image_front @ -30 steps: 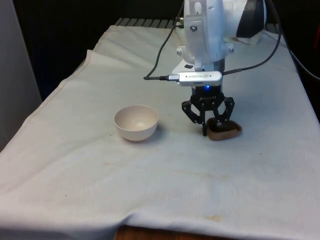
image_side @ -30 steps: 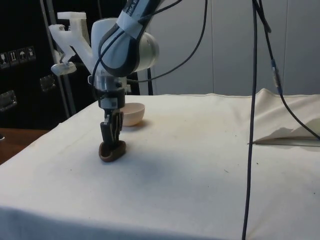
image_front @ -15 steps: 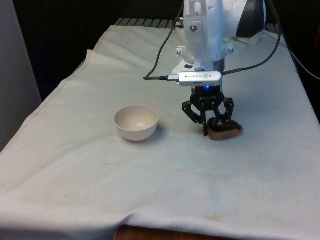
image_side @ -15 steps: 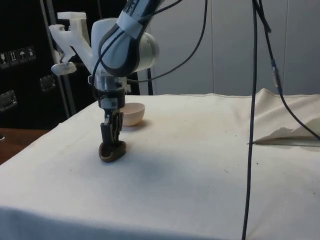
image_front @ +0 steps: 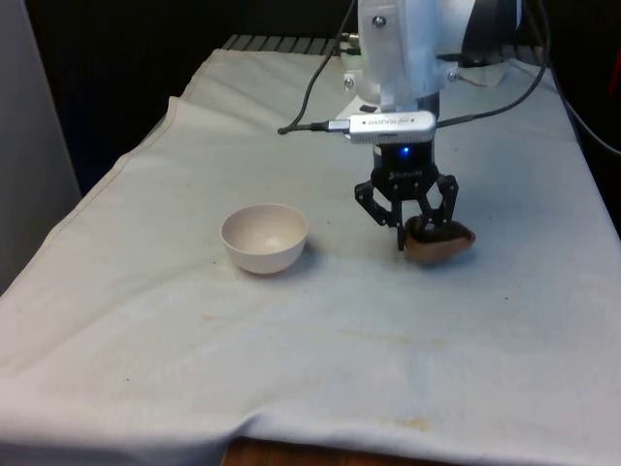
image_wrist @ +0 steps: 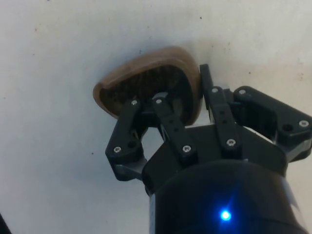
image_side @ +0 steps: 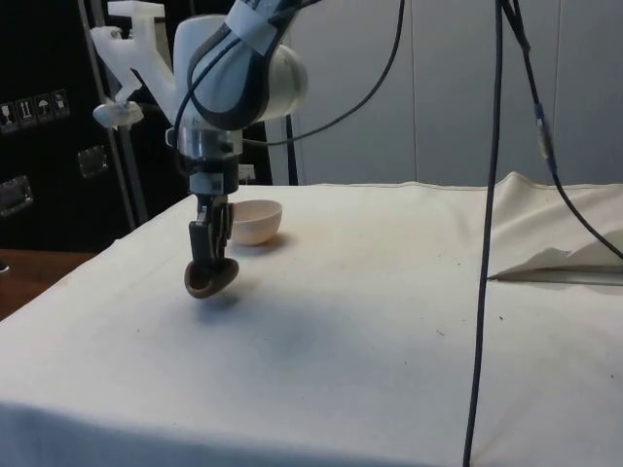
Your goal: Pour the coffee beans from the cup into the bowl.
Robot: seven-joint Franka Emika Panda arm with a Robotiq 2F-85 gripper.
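A small brown wooden cup hangs just above the white cloth, a little tilted, right of centre in the front view. Dark coffee beans show inside the cup in the wrist view. My gripper points down and is shut on the cup's rim, one finger inside and one outside. From the side, the cup hangs under the gripper, clear of the table. An empty cream bowl stands on the cloth to the front view's left of the cup, about a hand's width away; in the side view the bowl stands beyond the gripper.
A black cable hangs down across the side view. A fold of cloth lies at the side view's right. The table's near edge runs along the bottom of the front view.
The gripper has risen with the cup in its grip. The cup, resting on the cloth before, now hangs just above it. The bowl has not moved.
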